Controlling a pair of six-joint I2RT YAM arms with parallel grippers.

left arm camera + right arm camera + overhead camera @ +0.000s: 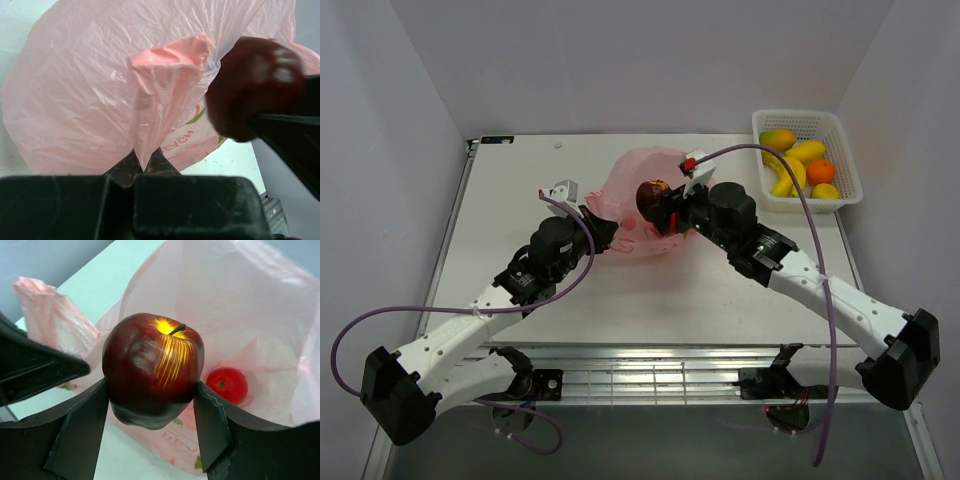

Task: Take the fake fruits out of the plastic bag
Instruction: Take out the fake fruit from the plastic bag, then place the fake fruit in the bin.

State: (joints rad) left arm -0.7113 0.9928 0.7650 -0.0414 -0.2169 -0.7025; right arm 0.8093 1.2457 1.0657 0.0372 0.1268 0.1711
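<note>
Overhead, both arms reach across the counter toward 12 o'clock, meeting at the one pink plastic bag mid-counter. At 2 o'clock, one white basket holds five fruits. Pinched tight on a bag fold is the left claw; the right claw, partly spread, grips one dark red apple over the bag's mouth. One small red fruit lies inside.

A dark red apple, yellow-streaked at its stem, against the pale pink bag.
</note>
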